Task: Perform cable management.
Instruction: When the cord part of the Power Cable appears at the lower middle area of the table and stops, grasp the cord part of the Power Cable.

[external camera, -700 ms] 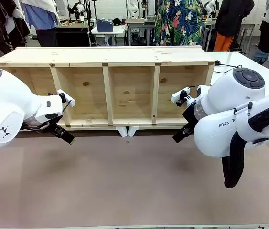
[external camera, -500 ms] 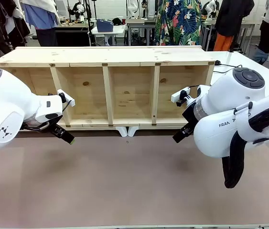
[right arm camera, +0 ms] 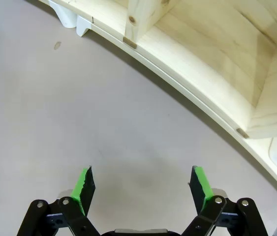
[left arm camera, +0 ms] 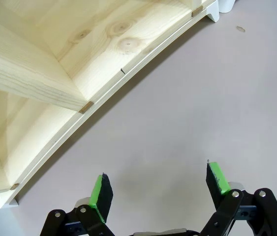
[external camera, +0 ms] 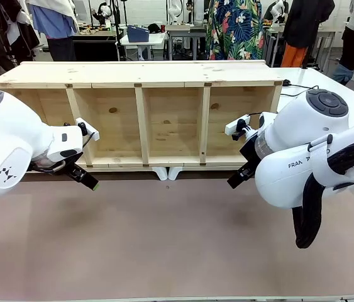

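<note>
Where the white table edge shows past the far right end of the long pale wooden shelf (external camera: 140, 74), the thin glossy black cable (external camera: 300, 88) lies with its long axis running left to right. Its thicker dark end sits by the shelf's top corner and the cord trails right behind the right arm.

Nothing has visibly moved since the earlier frames. Both arms hang low over the brown mat (external camera: 164, 239), just near of the shelf's front edge.

The front view shows the left gripper (external camera: 88, 182) and right gripper (external camera: 234, 181) side-on. The wrist views show what it does not: the left gripper (left arm camera: 160, 184) and right gripper (right arm camera: 140, 184) each stand spread wide with nothing between the green pads.
</note>
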